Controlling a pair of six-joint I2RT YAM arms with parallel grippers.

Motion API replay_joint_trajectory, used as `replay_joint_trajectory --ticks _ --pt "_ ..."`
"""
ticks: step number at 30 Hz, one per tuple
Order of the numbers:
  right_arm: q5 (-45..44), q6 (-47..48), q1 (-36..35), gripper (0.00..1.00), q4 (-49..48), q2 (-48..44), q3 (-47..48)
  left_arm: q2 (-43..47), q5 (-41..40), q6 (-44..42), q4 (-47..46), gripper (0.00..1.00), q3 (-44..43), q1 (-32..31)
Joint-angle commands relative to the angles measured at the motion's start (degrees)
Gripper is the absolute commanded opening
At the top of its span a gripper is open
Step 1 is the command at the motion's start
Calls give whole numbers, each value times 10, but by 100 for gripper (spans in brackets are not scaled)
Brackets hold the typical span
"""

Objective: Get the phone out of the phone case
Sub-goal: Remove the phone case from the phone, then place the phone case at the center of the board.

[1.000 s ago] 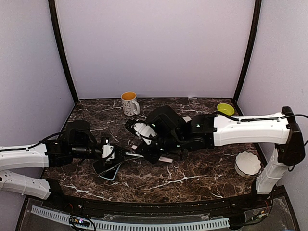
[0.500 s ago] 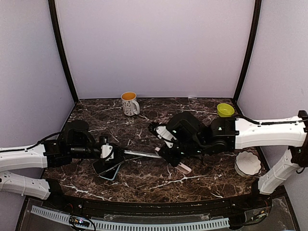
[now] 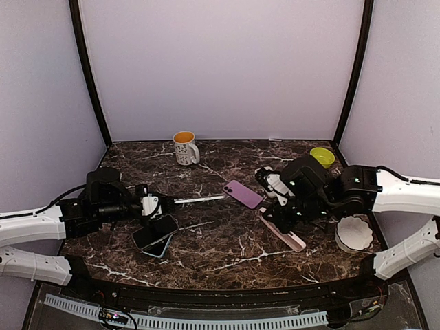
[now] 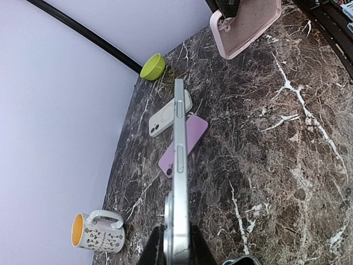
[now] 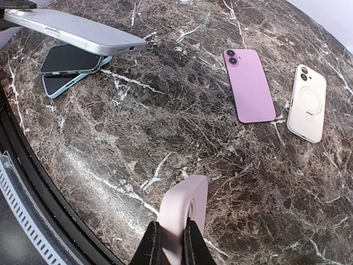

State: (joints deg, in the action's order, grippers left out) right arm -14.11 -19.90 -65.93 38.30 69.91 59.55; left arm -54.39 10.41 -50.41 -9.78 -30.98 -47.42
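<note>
On the left side, the left gripper (image 4: 176, 251) is clamped on one end of the silver phone (image 4: 179, 165), holding it off the marble table (image 3: 227, 254). Well apart, the right gripper (image 5: 171, 243) pinches the pink case (image 5: 185, 207).

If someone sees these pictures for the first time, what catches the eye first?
The left gripper holds a silver phone in the air at the left; the right gripper pinches an empty pink case at the right. Between them a purple phone lies flat.
</note>
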Motion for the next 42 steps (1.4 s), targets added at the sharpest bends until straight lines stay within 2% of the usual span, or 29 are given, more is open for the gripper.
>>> replay_joint_trajectory --ticks 1,6,11,22,29,35,42 --pt "25 -24 14 0 -64 -6 -26 16 -4 6 -49 0 -15 0" --pt "85 -17 44 0 -123 19 -39 17 -9 7 -49 0 -16 0" --pt "82 2 79 0 -124 65 -16 17 -15 6 -49 0 -17 0" --pt "-4 79 88 0 -112 264 125 22 -22 2 -46 0 -17 0" --pt "-76 102 89 0 -91 361 205 23 -25 -1 -43 0 -17 0" --pt "-75 102 89 0 -96 401 233 25 -25 -4 -42 0 -17 0" --pt "-42 90 92 0 -106 406 222 24 -22 -4 -41 0 -17 0"
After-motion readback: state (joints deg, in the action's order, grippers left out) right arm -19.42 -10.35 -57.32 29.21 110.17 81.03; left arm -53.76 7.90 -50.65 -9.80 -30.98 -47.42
